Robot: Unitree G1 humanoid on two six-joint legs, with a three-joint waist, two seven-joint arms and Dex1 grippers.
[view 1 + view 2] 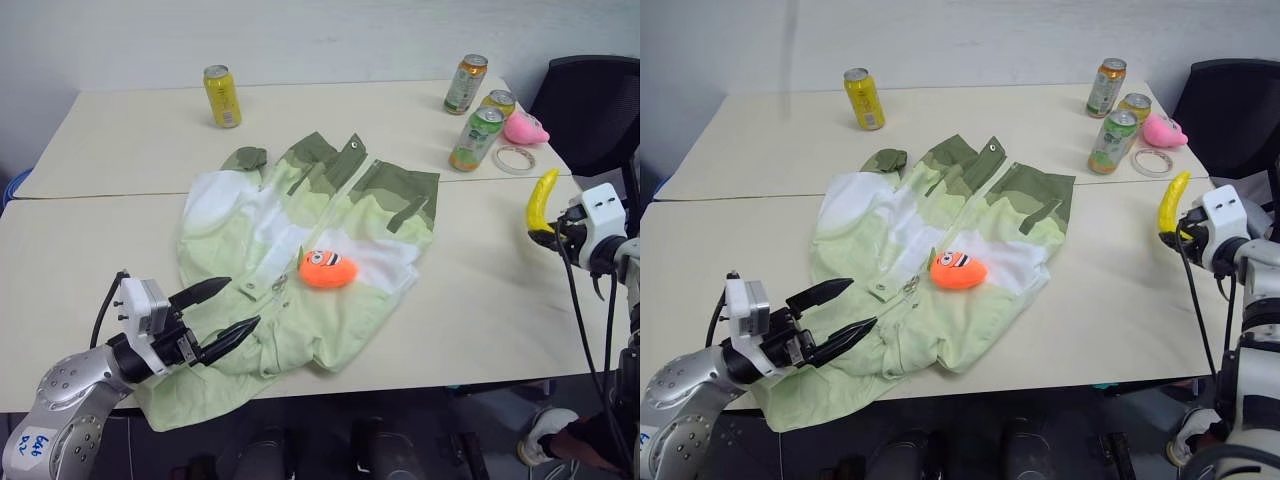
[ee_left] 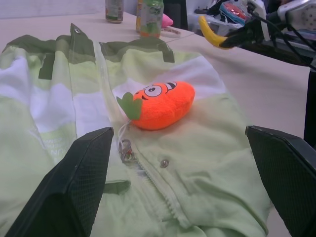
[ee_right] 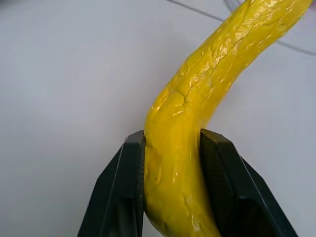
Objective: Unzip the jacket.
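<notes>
The light-green jacket (image 1: 300, 260) with white panels and olive shoulders lies flat across the table's middle, its front zipper (image 2: 129, 154) running down the centre. An orange plush carrot (image 1: 328, 269) rests on the jacket's front beside the zipper. My left gripper (image 1: 225, 313) hovers open over the jacket's lower left hem, pointing toward the carrot. Near the table's right edge, my right gripper (image 1: 541, 236) is shut on a yellow banana (image 3: 207, 108), which sticks upward from its fingers (image 3: 121, 192).
A yellow can (image 1: 222, 96) stands at the back left. Three more cans (image 1: 474, 138) cluster at the back right with a pink toy (image 1: 525, 128) and a tape roll (image 1: 516, 159). A black chair (image 1: 590, 105) stands behind the right corner.
</notes>
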